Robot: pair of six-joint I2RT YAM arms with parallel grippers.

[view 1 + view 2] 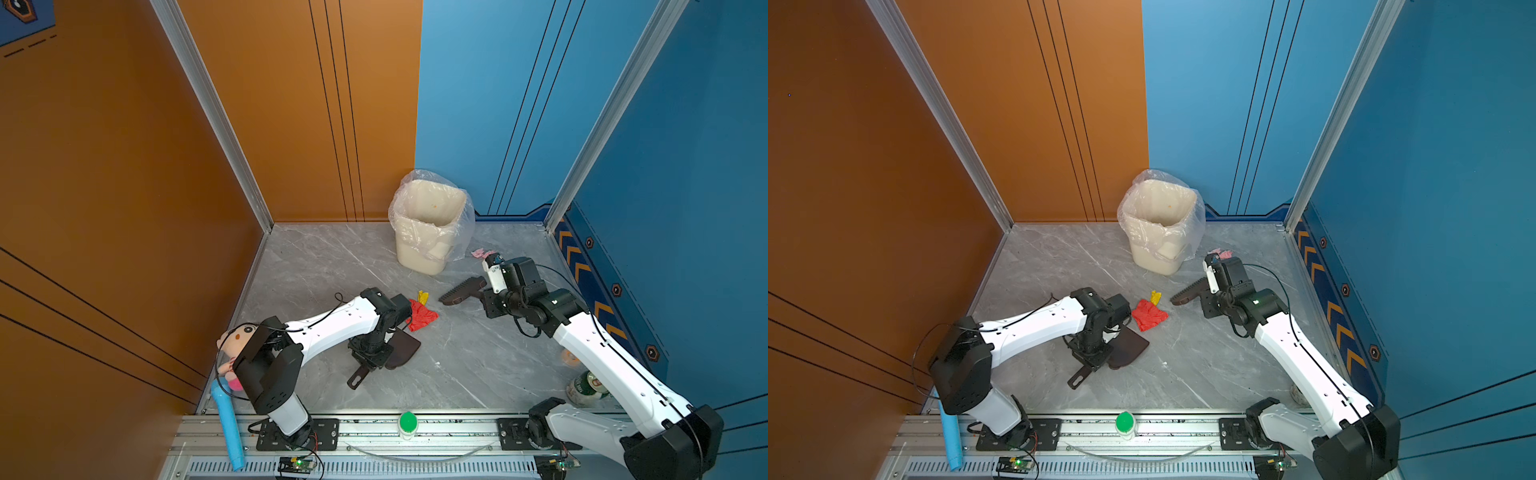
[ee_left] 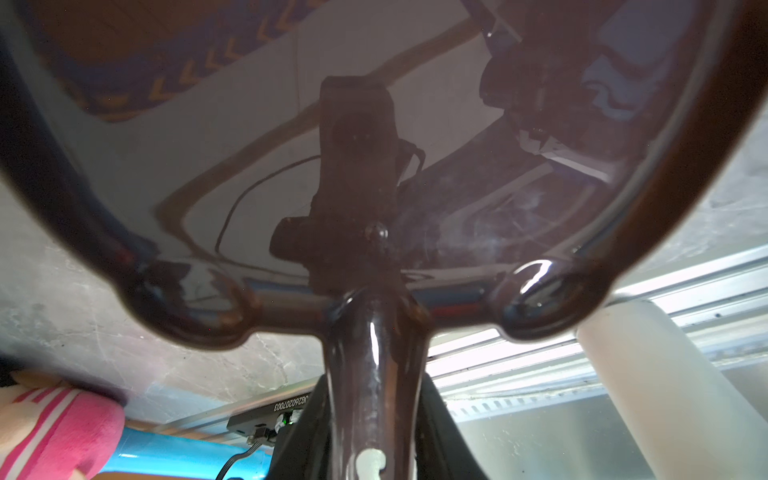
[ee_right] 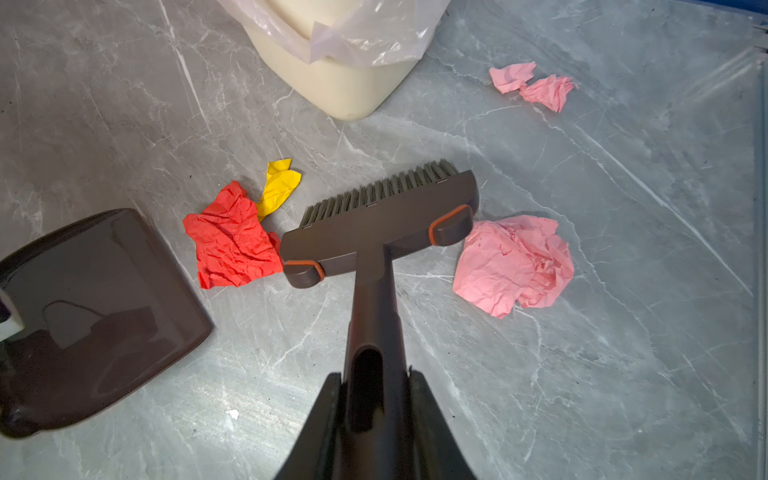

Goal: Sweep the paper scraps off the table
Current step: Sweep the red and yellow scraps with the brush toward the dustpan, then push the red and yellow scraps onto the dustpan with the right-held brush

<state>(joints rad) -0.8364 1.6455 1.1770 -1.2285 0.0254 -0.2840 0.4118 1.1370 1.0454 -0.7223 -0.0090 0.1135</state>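
While my right pincer [image 3: 376, 399] clamps the dark brown plastic brush [image 3: 380, 216], left pincer [image 2: 374, 419] gripping the glossy brown dustpan [image 3: 95, 307], crumpled red paper scrap [image 3: 232, 245] lies between them on the grey marble table [image 3: 582, 374]; next, sweep it panward.

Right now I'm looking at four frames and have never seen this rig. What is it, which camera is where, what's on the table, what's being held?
Two white-and-black robot arms are bolted to a rail at the near edge of a grey marble-patterned table. Both top views look down from overhead on the same scene; each of the remaining pictures comes from a camera on one arm's wrist.

The left gripper is shut on the handle of a dark brown dustpan, which fills its wrist view. The right gripper is shut on the handle of a matching brush, bristles near the table.

On the table: a red paper scrap, a yellow scrap, a large pink scrap and two small pink scraps, plus a cream bin with a clear liner. A plush doll sits by the left arm.
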